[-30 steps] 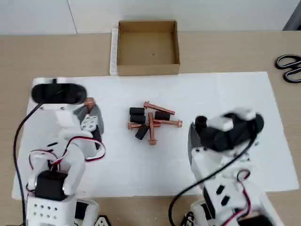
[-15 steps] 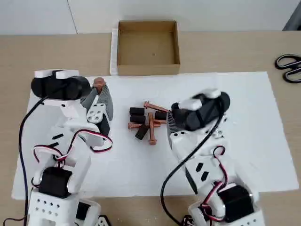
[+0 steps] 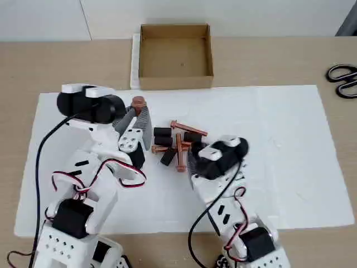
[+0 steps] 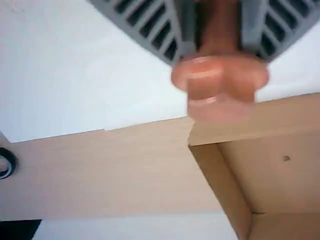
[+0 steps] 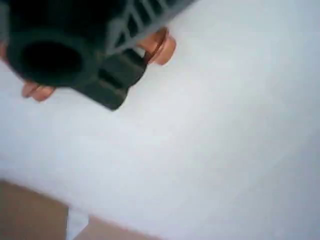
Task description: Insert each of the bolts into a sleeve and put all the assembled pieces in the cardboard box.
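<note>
My left gripper (image 3: 138, 111) is shut on a copper bolt (image 3: 138, 103), head up, just left of the pile; in the left wrist view the bolt's head (image 4: 220, 82) sticks out between the grey fingers (image 4: 150, 25). Loose copper bolts and black sleeves lie in a pile (image 3: 177, 142) at the middle of the white sheet. My right gripper (image 3: 192, 159) sits low at the pile's right edge, shut on a black sleeve (image 5: 47, 57) whose bore faces the camera. Beside it lie another sleeve (image 5: 112, 82) and a bolt head (image 5: 162, 45). The cardboard box (image 3: 175, 81) stands open behind the pile.
A white sheet (image 3: 290, 139) covers the wooden table. Scissors (image 3: 343, 79) lie at the far right edge. The box's corner (image 4: 235, 200) appears beyond the held bolt in the left wrist view.
The left arm carried its bolt right and toward the box. The right arm swung left and down with the sleeve, up to the pile's edge.
</note>
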Controlling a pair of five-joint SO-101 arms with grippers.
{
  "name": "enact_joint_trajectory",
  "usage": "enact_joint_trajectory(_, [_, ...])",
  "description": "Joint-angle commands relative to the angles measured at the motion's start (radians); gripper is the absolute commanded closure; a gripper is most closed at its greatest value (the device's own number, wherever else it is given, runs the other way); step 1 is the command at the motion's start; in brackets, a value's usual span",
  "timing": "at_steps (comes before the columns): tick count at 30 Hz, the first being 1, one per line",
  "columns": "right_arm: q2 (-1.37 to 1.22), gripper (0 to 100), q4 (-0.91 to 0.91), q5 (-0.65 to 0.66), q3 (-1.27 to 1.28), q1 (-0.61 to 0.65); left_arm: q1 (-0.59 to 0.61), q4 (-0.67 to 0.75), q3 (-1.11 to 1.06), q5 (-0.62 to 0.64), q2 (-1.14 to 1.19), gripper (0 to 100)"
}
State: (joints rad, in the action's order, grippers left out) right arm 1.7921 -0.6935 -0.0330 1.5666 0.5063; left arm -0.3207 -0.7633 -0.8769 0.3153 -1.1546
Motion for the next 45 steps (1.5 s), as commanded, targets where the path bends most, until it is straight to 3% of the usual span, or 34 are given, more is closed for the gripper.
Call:
enact_joint_trajectory(1, [0.018, 99.5, 0.03, 0.005, 0.006, 0.039, -0.017, 0.081, -0.015, 0.008, -0.006, 99])
enact_joint_trajectory(16, [0.022, 99.5, 0.03, 0.002, 0.008, 0.061, -0.104, 0.354, -0.194, 0.006, 0.002, 99])
enact_joint_trajectory(26, [0.022, 99.5, 0.03, -0.008, 0.006, 0.102, -0.144, 0.361, -0.228, 0.009, 0.003, 99])
enact_joint_trajectory(37, [0.022, 99.5, 0.03, -0.051, 0.003, 0.11, -0.212, 0.577, -0.369, 0.008, 0.002, 99])
enact_joint_trajectory(45, [0.022, 99.5, 0.03, -0.052, 0.002, 0.113, -0.213, 0.588, -0.378, 0.008, 0.0, 99])
